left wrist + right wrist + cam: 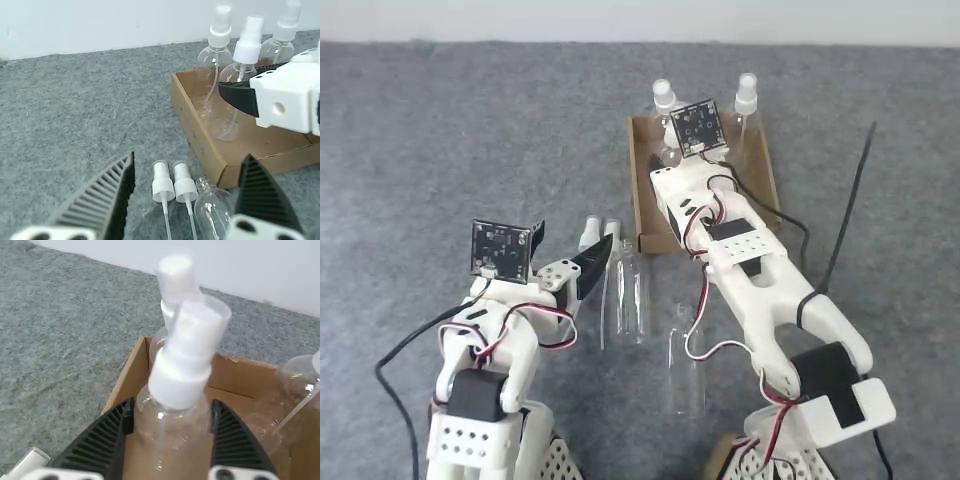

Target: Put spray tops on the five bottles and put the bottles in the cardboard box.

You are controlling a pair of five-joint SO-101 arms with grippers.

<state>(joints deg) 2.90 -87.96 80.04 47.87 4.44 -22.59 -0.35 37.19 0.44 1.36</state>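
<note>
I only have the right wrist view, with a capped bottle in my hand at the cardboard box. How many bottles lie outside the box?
Observer: Two uncapped bottles lie on the table, one near the cardboard box, and one closer to the arms' bases.
Operator: Any spray tops out there for them?
Observer: Yes, two spray tops lie side by side on the table, just ahead of the left hand.
Operator: Is the left hand holding anything?
Observer: No, its fingers are spread wide with nothing between them.
</note>
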